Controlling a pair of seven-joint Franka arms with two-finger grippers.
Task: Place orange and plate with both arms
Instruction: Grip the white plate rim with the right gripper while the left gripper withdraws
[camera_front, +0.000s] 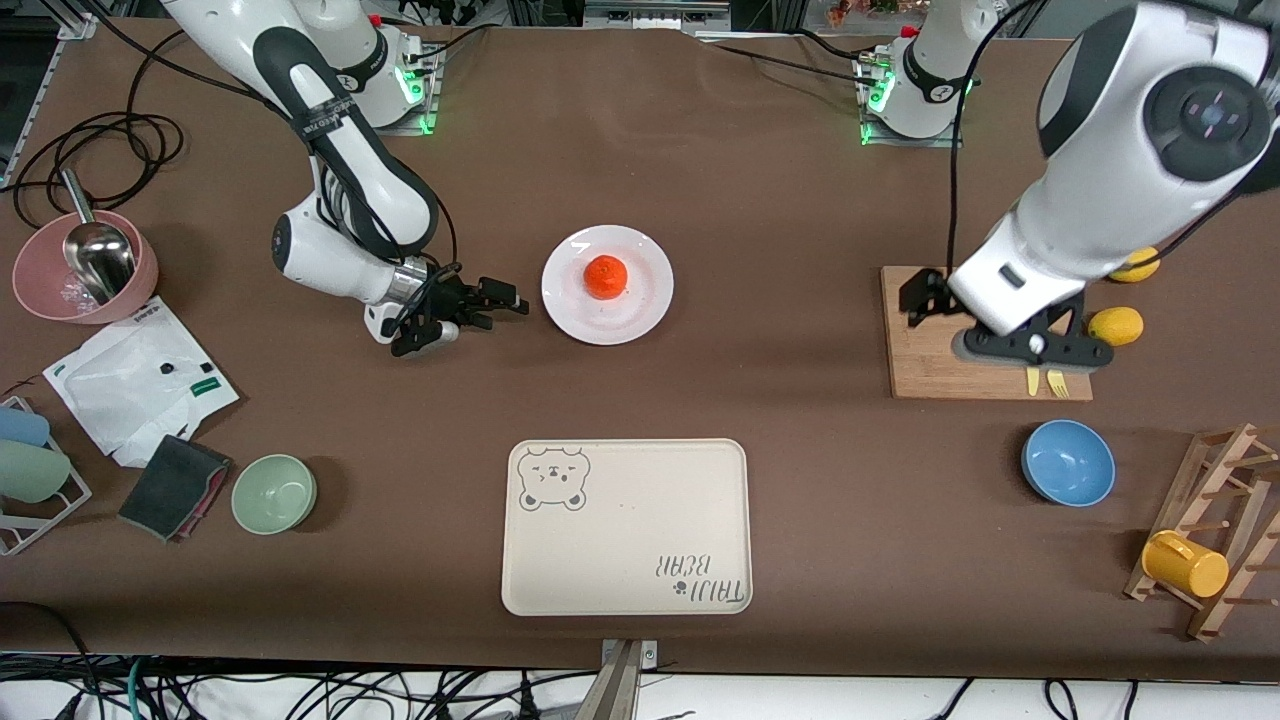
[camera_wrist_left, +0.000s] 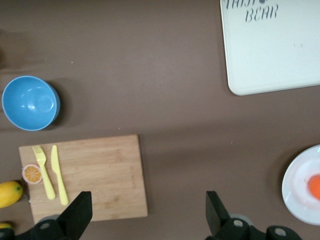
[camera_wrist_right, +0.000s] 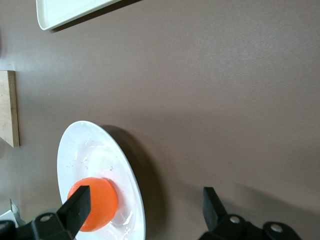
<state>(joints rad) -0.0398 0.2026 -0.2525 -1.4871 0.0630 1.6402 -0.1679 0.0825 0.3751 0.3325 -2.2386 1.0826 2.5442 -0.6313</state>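
Orange rests on plate, bare counter all round

Orange (camera_front: 605, 277) sits on the plate (camera_front: 640, 300) mid-counter (camera_front: 760, 180). The right end effector (camera_front: 500, 305), released, hovers low just beside the plate's rim toward the right arm's end. The left end effector (camera_wrist_left: 145, 220), apparently released, hangs over the cutting board (camera_front: 925, 355). The bear tray (camera_front: 627, 527) lies nearer the camera.

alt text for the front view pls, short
An orange sits on a white plate mid-table; the right gripper is open beside it, and the left gripper is open over a cutting board.
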